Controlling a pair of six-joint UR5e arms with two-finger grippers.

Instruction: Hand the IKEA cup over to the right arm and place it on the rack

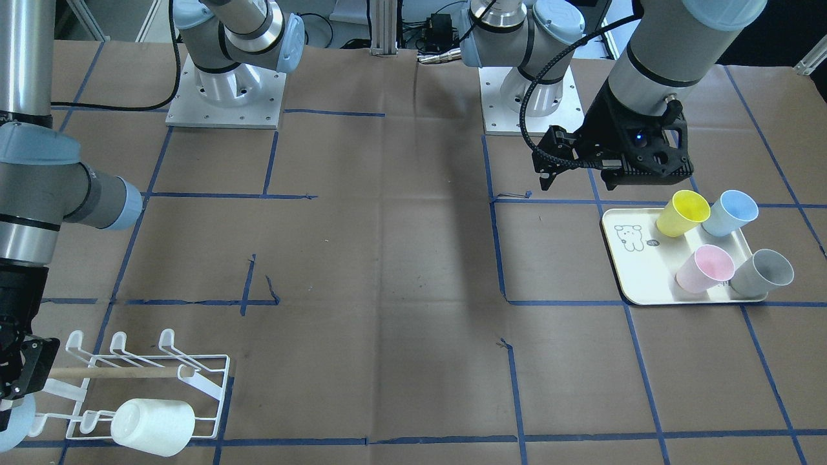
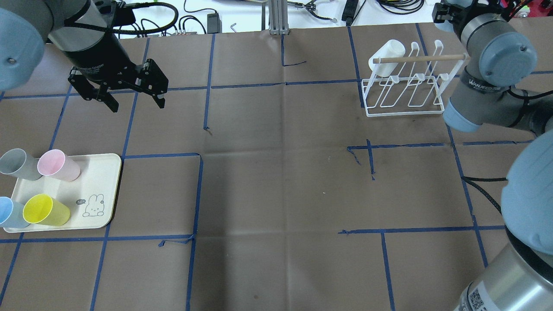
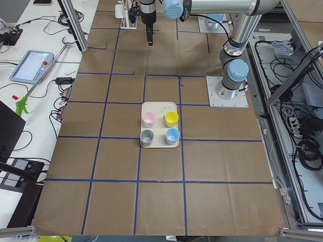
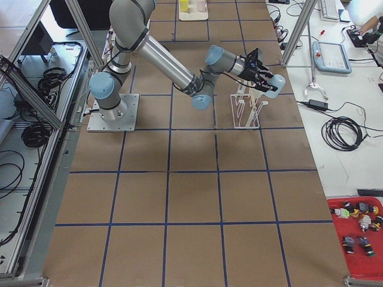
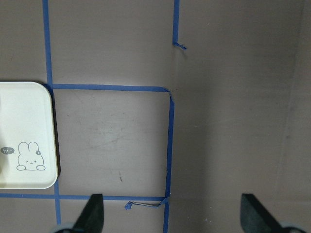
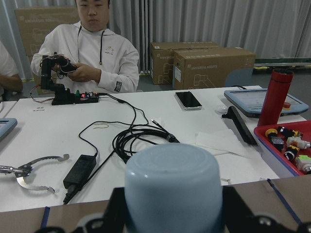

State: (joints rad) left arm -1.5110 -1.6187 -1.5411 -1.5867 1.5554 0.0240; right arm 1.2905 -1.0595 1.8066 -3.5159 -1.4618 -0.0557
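Note:
My right gripper (image 6: 175, 216) is shut on a pale blue cup (image 6: 170, 182), which fills the lower middle of the right wrist view. In the front-facing view this cup (image 1: 17, 426) is at the left edge, just beside the end of the white wire rack (image 1: 207, 381) with its wooden dowel. The rack (image 2: 406, 97) bears a white cup (image 2: 387, 57) on an end prong. My left gripper (image 2: 136, 101) is open and empty, high above the table beyond the tray; both its fingertips (image 5: 92, 213) show apart.
A cream tray (image 2: 101, 181) with a rabbit drawing holds a yellow cup (image 2: 45, 210), a blue cup (image 2: 8, 213), a pink cup (image 2: 58, 165) and a grey cup (image 2: 17, 164). Blue tape lines cross the brown table. An operator (image 6: 92, 53) sits behind the far bench.

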